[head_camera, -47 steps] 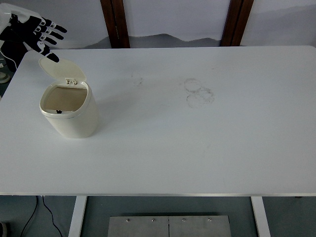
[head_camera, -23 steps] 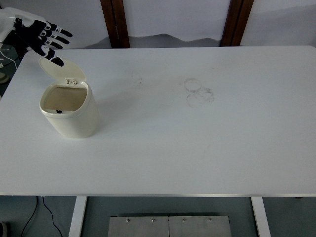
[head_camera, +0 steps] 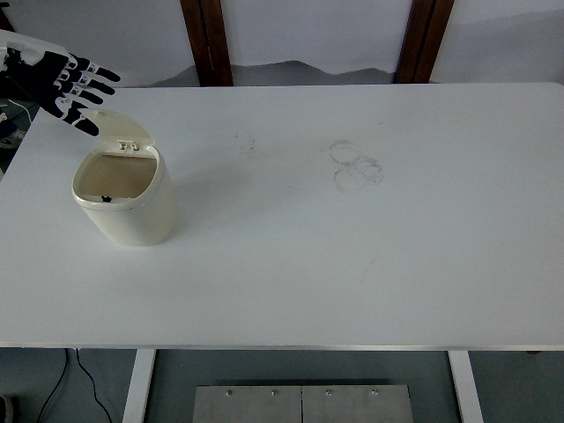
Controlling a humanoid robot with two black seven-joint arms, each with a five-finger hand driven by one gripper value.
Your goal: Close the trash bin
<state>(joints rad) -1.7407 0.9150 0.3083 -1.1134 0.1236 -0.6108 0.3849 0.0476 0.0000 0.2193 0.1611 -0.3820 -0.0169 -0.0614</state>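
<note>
The trash bin (head_camera: 125,198) stands on the white counter (head_camera: 352,247) toward its left side, just below and slightly to the right of the left hand (head_camera: 62,81), which reaches in from the upper left corner. The bin's mouth is open, and its lid (head_camera: 121,129) is swung back on the hinge at the far rim, tilted up and away from the opening. The lid's raised edge lies directly under the fingers (head_camera: 95,81), so the hand sits above and behind the lid, on the side from which a downward and forward push would, by my judgement, fold it over the opening toward the near edge of the counter. The fingers are spread and extended, pointing right and slightly down, and they grip nothing; the lowest one appears to touch or nearly touch the lid's top edge, though contact cannot be confirmed from this angle. The hinge axis runs roughly left to right across the bin's far rim, so the lid should swing toward the camera. The right hand is out of view, leaving the left as the only one near the bin. The lid is not yet shut.
</note>
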